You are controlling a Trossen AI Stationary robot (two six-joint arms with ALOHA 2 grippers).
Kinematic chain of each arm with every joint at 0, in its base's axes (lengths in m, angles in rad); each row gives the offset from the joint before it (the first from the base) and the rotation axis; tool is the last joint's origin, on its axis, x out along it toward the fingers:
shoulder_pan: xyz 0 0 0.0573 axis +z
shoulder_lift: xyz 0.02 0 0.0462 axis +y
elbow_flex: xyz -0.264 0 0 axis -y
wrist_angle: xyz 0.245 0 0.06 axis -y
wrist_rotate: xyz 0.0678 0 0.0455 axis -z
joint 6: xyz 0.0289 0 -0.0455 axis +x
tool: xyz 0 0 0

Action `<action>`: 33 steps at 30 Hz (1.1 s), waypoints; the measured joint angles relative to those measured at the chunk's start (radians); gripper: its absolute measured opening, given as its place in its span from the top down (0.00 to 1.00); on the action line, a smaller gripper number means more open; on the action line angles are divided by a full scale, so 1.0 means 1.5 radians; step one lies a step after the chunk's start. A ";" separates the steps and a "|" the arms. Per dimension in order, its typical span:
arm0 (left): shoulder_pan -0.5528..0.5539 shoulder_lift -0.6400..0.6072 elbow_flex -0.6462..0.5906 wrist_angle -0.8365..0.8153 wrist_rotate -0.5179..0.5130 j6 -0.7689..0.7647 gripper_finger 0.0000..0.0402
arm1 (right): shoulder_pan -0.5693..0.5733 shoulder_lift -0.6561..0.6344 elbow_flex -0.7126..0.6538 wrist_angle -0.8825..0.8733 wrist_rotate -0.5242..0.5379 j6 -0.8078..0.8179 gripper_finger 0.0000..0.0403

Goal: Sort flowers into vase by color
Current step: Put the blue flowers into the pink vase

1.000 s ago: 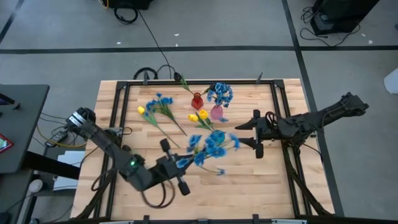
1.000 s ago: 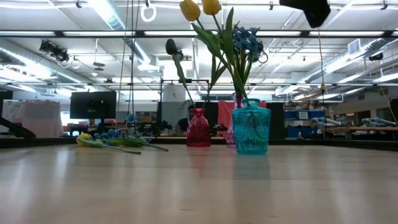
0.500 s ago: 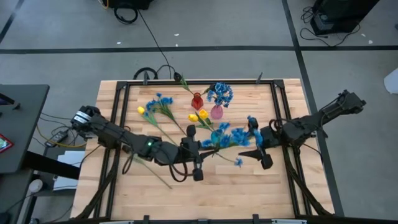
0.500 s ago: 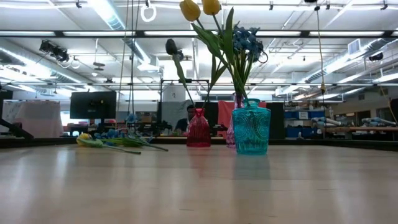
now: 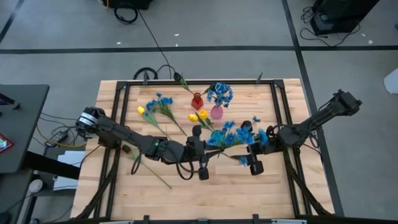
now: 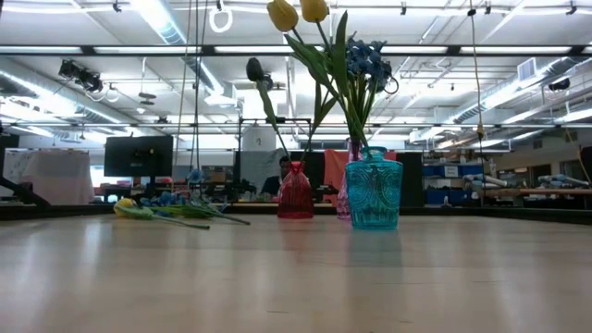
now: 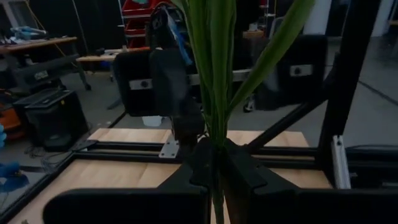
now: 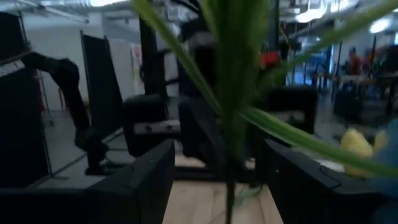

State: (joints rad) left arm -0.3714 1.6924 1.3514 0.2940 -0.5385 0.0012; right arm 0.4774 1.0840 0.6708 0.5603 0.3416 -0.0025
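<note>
My left gripper is above the table's middle, shut on a spray of blue flowers whose blossoms point toward the table's right. My right gripper faces it, open. Its fingers stand on either side of the spray's green stem, apart from it. Yellow tulips stand in the teal vase. Blue flowers stand in the pink vase. The red vase holds a dark bloom. Blue and yellow flowers lie on the table's far left. My left gripper pinches the spray's green stems and leaves together between its two fingers. The fingers are level and come from the table's left. The spray is lifted clear of the table and sticks out past the fingertips toward my right gripper.
A black frame runs around the tabletop. The three vases stand close together at the far middle. A thin green stem lies on the near left of the table. The near half in the low view is bare wood.
My left gripper has carried the blue spray toward the table's right and somewhat toward its far edge, rolling as it went. The spray stays clear of the table. My right gripper has turned and come toward the spray, so that its open fingers now straddle the stem.
</note>
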 joint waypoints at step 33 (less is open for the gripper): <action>0.073 -0.001 0.000 -0.031 0.088 -0.036 0.94 | -0.136 0.073 0.000 0.103 -0.085 0.029 0.59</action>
State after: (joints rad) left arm -0.2615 1.6917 1.3514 0.2475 -0.4059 -0.0529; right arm 0.2731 1.1938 0.6712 0.7149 0.2142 0.0404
